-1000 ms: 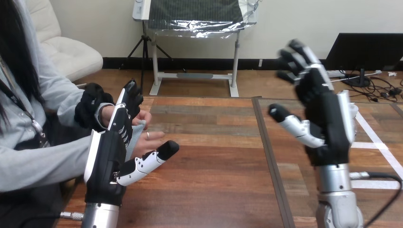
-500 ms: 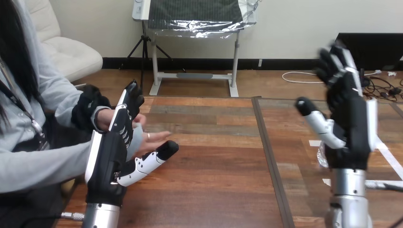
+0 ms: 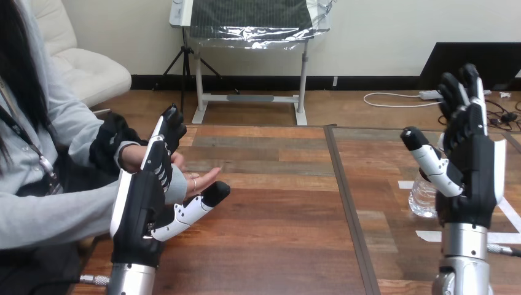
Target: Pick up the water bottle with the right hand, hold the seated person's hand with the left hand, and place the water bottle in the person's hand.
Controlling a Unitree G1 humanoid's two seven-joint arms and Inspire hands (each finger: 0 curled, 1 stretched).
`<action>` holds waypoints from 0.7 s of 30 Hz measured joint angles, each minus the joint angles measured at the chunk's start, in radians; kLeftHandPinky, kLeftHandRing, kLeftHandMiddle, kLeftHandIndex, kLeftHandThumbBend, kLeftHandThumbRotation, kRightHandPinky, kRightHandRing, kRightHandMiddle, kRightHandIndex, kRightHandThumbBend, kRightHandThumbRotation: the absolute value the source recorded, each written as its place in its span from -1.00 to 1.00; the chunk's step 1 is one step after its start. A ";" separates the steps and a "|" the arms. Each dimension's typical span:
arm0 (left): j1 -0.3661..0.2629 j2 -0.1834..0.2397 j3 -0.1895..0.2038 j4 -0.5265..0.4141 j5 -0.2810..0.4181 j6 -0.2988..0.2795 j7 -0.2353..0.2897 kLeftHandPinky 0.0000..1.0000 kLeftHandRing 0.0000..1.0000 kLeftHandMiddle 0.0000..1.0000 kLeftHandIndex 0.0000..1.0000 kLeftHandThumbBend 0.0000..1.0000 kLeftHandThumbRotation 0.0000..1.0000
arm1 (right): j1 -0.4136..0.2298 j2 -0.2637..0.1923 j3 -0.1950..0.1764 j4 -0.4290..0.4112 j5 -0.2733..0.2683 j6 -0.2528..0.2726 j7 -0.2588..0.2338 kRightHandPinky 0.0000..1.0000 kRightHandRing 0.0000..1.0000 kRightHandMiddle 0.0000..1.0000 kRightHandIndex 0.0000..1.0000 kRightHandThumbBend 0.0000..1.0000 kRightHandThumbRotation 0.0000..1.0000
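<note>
Rightward, the spread right hand [image 3: 472,165] stands by the water bottle [image 3: 423,196]; the spread left hand [image 3: 139,203] flanks the person's hand [image 3: 199,179].

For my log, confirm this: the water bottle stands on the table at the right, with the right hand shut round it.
Wrong on the grip. In the head view the water bottle stands on the table at the right, but the right hand is open near it, fingers uncurled.
</note>
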 measured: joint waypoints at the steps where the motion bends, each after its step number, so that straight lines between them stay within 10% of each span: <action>1: 0.000 0.000 0.001 0.000 -0.001 0.001 -0.002 0.95 0.88 0.90 0.90 1.00 -0.03 | -0.001 -0.002 -0.001 0.004 0.000 0.003 -0.003 0.99 0.96 0.90 0.97 1.00 -0.07; 21: 0.000 -0.002 0.008 0.000 -0.034 0.001 -0.039 0.96 0.89 0.91 0.90 1.00 -0.04 | -0.045 -0.037 -0.009 0.088 -0.007 0.077 -0.075 1.00 1.00 0.94 1.00 1.00 -0.06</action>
